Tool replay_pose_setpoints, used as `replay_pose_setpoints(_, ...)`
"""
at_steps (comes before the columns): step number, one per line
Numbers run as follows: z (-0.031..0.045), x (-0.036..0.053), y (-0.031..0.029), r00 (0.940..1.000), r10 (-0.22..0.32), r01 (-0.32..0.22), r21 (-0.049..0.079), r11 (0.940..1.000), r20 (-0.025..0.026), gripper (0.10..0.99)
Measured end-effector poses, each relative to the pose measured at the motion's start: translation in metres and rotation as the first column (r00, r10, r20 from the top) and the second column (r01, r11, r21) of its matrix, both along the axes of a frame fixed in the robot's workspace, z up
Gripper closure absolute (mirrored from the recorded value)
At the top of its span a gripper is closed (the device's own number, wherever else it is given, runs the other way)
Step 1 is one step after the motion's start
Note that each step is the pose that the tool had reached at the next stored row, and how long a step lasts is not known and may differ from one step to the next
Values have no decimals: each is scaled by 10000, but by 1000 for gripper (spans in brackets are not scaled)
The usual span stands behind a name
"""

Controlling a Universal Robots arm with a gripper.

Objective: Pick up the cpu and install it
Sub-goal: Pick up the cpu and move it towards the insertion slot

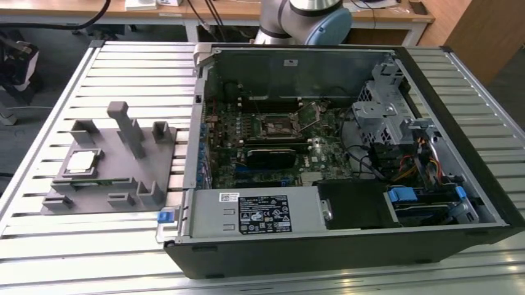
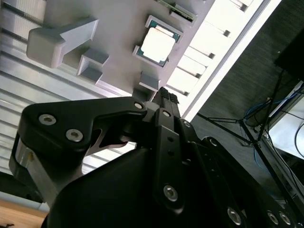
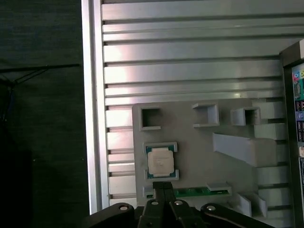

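The cpu (image 1: 80,163) is a small square chip with a shiny silver top, lying flat in a framed recess of the grey fixture plate (image 1: 110,206), at the exterior view's left. Both wrist views look down on the cpu (image 2: 156,43) (image 3: 160,161) from well above. My gripper (image 3: 164,189) (image 2: 166,95) hangs above the fixture, just off the chip's edge and apart from it. Its black fingers are pressed together with nothing between them. The black motherboard socket (image 1: 275,127) sits inside the open computer case (image 1: 345,246).
The fixture plate carries several grey upright blocks (image 1: 127,126) and a green memory strip (image 3: 190,192) beside the cpu. The slatted metal table (image 1: 131,67) runs out to an edge (image 3: 92,118) near the fixture. The arm's base (image 1: 303,18) stands behind the case.
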State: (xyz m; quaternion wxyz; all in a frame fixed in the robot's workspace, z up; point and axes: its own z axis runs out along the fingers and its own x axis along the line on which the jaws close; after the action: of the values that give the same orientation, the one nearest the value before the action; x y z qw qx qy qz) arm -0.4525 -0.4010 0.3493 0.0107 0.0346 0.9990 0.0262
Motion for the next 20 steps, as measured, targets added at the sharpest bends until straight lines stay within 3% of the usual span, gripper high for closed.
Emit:
replay_pose_setpoints(3, -55, 0, -5, 10000, 12, -12, 6, 10000, 0, 918)
replay_pose_setpoints(5, -91, 1, -8, 10000, 29, -29, 6, 10000, -5, 796)
replay_pose_setpoints(6, -110, 1, -10, 10000, 42, -42, 7, 10000, -10, 796)
replay_pose_setpoints(9, -163, 0, -14, 9998, 205, -205, 6, 9998, -49, 620)
replay_pose_setpoints(12, -218, 2, -15, 9994, 319, -319, 10, 9995, -90, 561)
replay_pose_setpoints(17, -299, 8, -29, 9994, 320, -319, 53, 9995, -117, 329)
replay_pose_setpoints(20, -344, 9, -35, 9994, 317, -316, 53, 9995, -162, 271)
